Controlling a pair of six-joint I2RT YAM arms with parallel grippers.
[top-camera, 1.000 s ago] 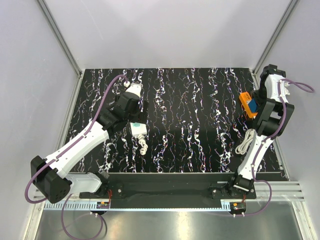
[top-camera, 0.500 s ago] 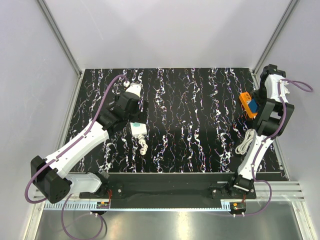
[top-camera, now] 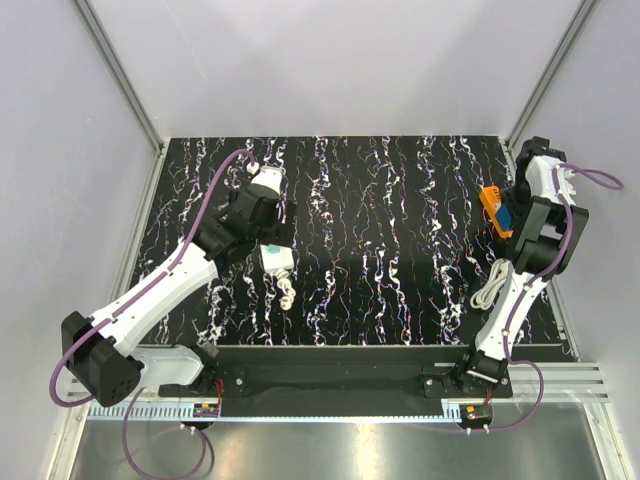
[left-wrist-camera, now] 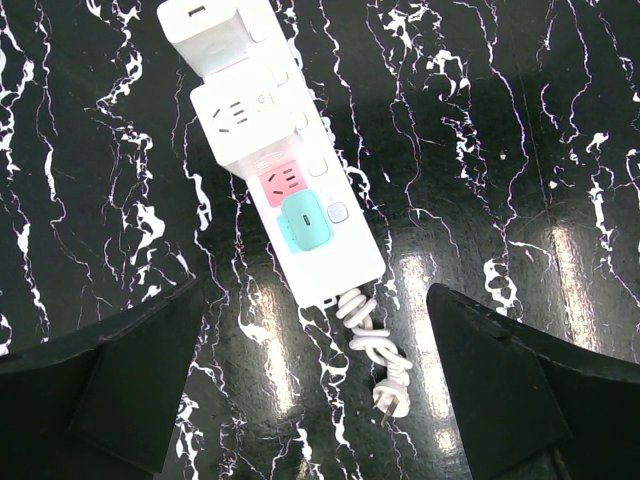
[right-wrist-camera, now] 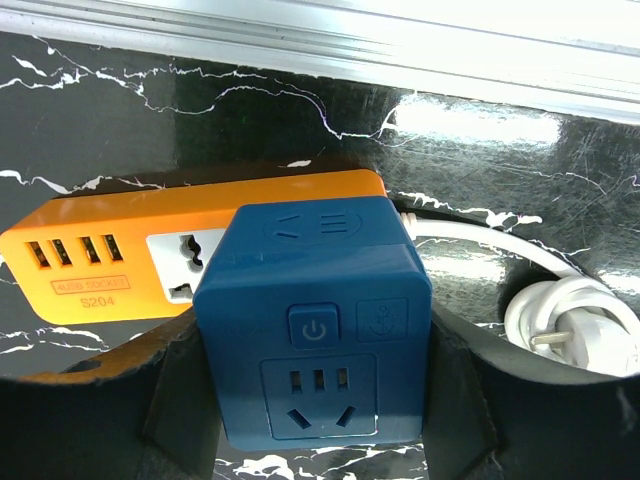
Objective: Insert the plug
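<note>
Black marbled table (top-camera: 400,220), seen overhead; arms stood well apart. Left wrist: left gripper (left-wrist-camera: 315,290) gaped empty over white power strip (left-wrist-camera: 262,140). Right wrist: right gripper (right-wrist-camera: 315,345) clamped blue cube adapter (right-wrist-camera: 315,300) at orange socket strip (right-wrist-camera: 110,250); any tilt could jam its pins. Coiled white cable (right-wrist-camera: 570,320) lay just beside.

black marble-look tabletop (top-camera: 400,200) with white veins, plain pale grey walls (top-camera: 330,60) well beyond the left gripper (left-wrist-camera: 315,330), aluminium corner posts (top-camera: 120,75), silver rail (right-wrist-camera: 300,30) just past the right gripper (right-wrist-camera: 315,400), soft glare patches (left-wrist-camera: 575,262) on the table
</note>
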